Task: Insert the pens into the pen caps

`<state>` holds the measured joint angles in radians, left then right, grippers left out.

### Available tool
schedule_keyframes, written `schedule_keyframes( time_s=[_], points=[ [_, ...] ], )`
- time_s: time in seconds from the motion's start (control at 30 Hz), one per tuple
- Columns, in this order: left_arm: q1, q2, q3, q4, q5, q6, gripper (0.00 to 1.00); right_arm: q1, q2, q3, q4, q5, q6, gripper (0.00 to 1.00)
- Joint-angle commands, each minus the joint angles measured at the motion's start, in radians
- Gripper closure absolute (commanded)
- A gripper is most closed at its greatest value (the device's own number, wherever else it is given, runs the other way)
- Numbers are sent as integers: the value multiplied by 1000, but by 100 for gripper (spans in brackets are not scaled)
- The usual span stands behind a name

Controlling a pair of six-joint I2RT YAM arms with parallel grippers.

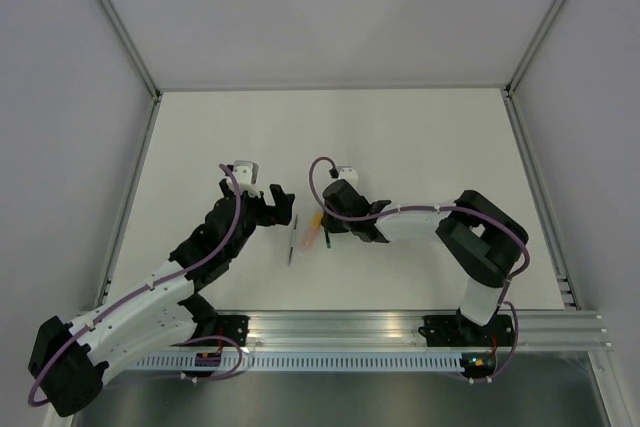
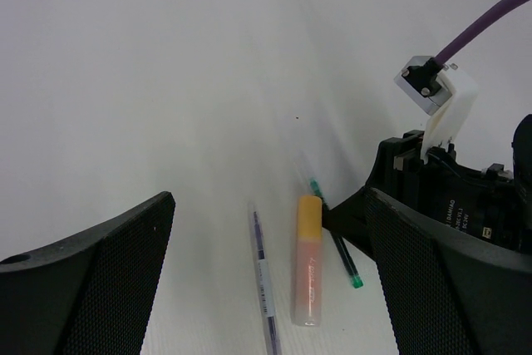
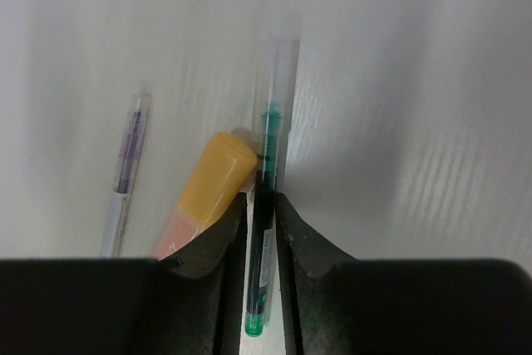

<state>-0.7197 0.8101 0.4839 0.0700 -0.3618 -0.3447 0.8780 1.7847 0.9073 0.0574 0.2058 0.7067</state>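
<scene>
Three pens lie side by side on the white table between my arms. The dark green pen (image 3: 263, 280) lies lengthwise between the jaws of my right gripper (image 3: 262, 199). A thin strip of table shows on each side of it, and a clear cap (image 3: 275, 64) covers its tip. The orange pen (image 2: 307, 280) wears a stubby orange-yellow cap (image 2: 309, 215). To its left lies the thin grey-white pen (image 2: 264, 280). My left gripper (image 2: 270, 201) hangs wide open just short of the pens, holding nothing.
The right arm's wrist (image 2: 449, 197) and its purple cable (image 2: 482, 27) crowd the space right of the pens. White walls enclose the table (image 1: 400, 137) on three sides. An aluminium rail (image 1: 400, 327) runs along the near edge.
</scene>
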Motion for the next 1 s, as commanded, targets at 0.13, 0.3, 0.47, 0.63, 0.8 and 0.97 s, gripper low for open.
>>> schedule_keyframes(
  time_s=[0.13,0.3,0.47,0.63,0.8,0.97],
  points=[
    [0,-9,-5,28,-23,6,0,9,87,74,-33,-28,4,76],
    [0,-9,-7,28,-26,7,0,7,67,33,-54,27,16,81],
    [0,-6,-7,31,-26,4,0,7,12,-66,-24,50,40,80],
    [0,1,-7,34,-22,6,0,9,-45,-93,-13,43,37,73],
    [0,-2,-8,36,-16,4,0,7,-82,-22,-63,23,-30,61],
    [0,1,-10,39,-3,1,0,3,-171,70,-191,29,-93,44]
  ],
)
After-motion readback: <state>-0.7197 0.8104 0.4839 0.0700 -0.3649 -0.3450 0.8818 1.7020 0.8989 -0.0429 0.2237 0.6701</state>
